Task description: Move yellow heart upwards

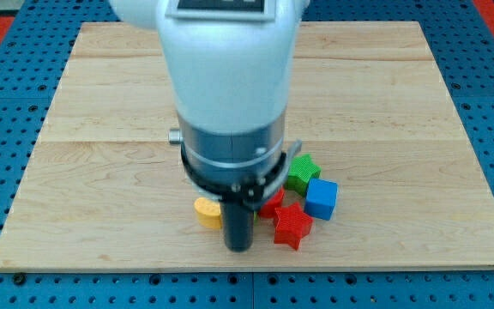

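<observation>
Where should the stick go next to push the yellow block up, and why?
Probably slide my tip a little toward the view's left, then upward. It sits at the lower right of the yellow heart, with the red star close on its other side, so going straight up might only clip the heart's edge.

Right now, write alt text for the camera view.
My tip rests just right of the yellow heart, near the wooden board's bottom edge. Right of it cluster a red star, blue cube and green block.
</observation>
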Motion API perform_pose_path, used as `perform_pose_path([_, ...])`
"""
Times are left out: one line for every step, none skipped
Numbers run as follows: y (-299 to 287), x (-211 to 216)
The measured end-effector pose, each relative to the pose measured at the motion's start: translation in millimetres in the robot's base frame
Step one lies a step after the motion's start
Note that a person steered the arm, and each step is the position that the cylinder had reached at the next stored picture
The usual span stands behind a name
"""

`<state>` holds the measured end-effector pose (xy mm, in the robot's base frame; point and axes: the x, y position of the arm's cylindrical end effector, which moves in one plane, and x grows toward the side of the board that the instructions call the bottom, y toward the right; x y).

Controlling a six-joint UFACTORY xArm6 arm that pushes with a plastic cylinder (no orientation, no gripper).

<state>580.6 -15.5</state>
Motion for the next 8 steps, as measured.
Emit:
perform_pose_path([-6.6,-20.7])
perform_pose_path([-14.5,-16.1])
perform_pose_path([-18.7,28.8])
perform_pose_path([-19.6,28.0])
perform_pose_path([-31.8,-0.7])
perform_pose_path([-50.9,-44.9])
perform_pose_path([-68.1,-86.2])
perform_pose_path([-71.1,-97.9])
